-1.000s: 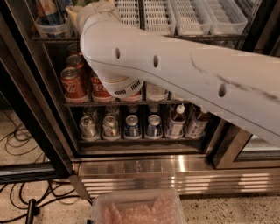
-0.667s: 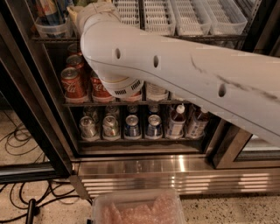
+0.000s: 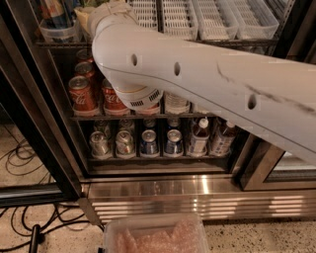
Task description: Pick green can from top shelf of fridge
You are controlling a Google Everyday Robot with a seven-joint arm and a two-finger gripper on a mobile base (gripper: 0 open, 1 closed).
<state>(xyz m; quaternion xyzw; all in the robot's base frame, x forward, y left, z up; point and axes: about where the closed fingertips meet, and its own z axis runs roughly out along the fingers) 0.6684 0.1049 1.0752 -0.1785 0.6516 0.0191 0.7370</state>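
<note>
The fridge (image 3: 163,190) stands open in front of me, with black door frames and a ribbed steel base. My white arm (image 3: 197,74) crosses the view from the right and ends at the top shelf (image 3: 237,43), upper left. My gripper is hidden past the wrist (image 3: 111,10) at the top edge of the view. A sliver of pale green (image 3: 83,14) shows just left of the wrist; it may be the green can, and the rest of it is hidden. White slotted bins (image 3: 212,20) line the top shelf.
A blue-and-red tall can (image 3: 54,12) stands in a clear tub at the top left. Red cola cans (image 3: 81,94) fill the left of the middle rack, with silver cans (image 3: 124,143) and bottles (image 3: 200,138) below. A clear plastic tub (image 3: 155,237) and cables (image 3: 29,222) lie on the floor.
</note>
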